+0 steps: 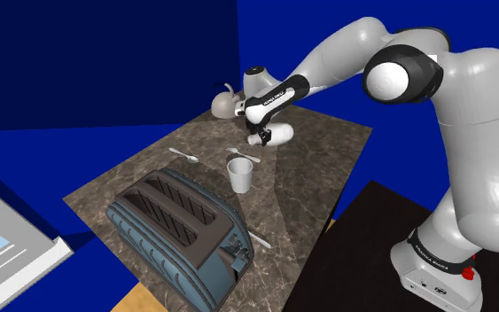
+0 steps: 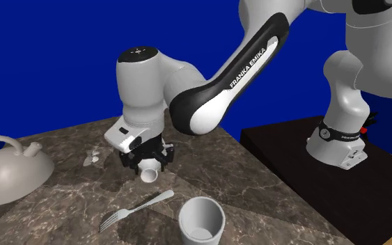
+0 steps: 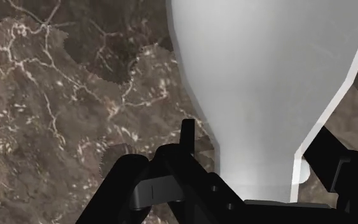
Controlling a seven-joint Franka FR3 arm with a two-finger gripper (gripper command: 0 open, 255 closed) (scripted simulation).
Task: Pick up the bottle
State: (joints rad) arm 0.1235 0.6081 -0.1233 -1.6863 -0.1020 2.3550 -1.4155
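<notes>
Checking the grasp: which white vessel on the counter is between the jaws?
The white bottle, clasped on its side between the jaws; the white cup stands upright and apart, near the toaster.

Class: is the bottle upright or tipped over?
Tipped: the bottle lies sideways in the claw, its open mouth facing the second exterior camera.

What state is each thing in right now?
bottle: gripped, held sideways.
gripper: shut on the bottle.
cup: upright, empty.
toaster: upright, slots empty.
fork: lying flat.
kettle: standing upright.
</notes>
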